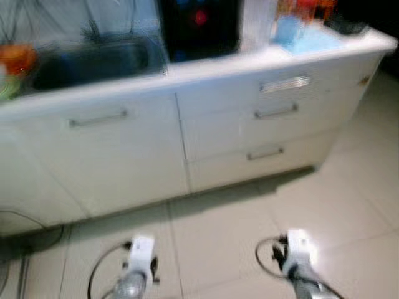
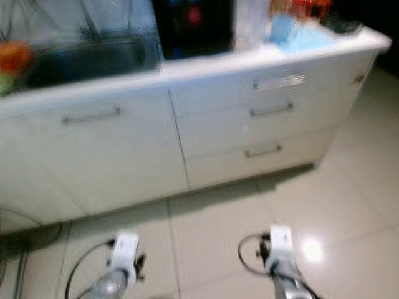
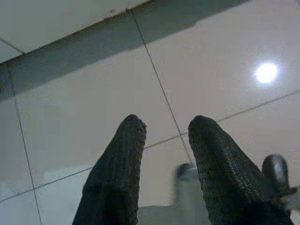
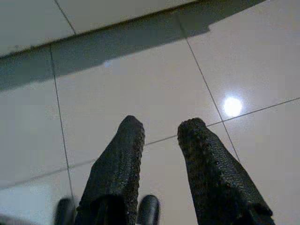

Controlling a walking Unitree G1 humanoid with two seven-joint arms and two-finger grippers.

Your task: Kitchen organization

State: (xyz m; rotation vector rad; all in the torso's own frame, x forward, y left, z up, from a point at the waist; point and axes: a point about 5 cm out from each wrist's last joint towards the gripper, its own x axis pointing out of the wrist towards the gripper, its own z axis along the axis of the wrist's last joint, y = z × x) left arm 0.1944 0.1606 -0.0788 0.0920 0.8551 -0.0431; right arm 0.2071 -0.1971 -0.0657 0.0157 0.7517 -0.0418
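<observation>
One white worktop [image 1: 206, 67]. One dark sink [image 1: 93, 62] set in it. Four cabinet handles [image 1: 98, 118]: one long on the left door, three on the drawer stack. Two arms hang low; two pincers, left pincer [image 3: 166, 136], right pincer [image 4: 159, 133], fingers parted.

Floor [image 1: 237, 218]: pale glossy tiles with thin grout lines lay in the near part of the scene.
Cabinet [image 1: 124, 156]: a white unit stood far, blurred.
Cabinet door handle [image 1: 98, 118]: sat on the left.
Drawer handles [image 1: 276, 112]: three were stacked on the right.
Sink [image 1: 93, 62]: dark, sunk into the countertop, far left.
Black appliance [image 1: 199, 28]: stood right of the sink.
Light blue item [image 1: 305, 37]: far right, too blurred to identify.
</observation>
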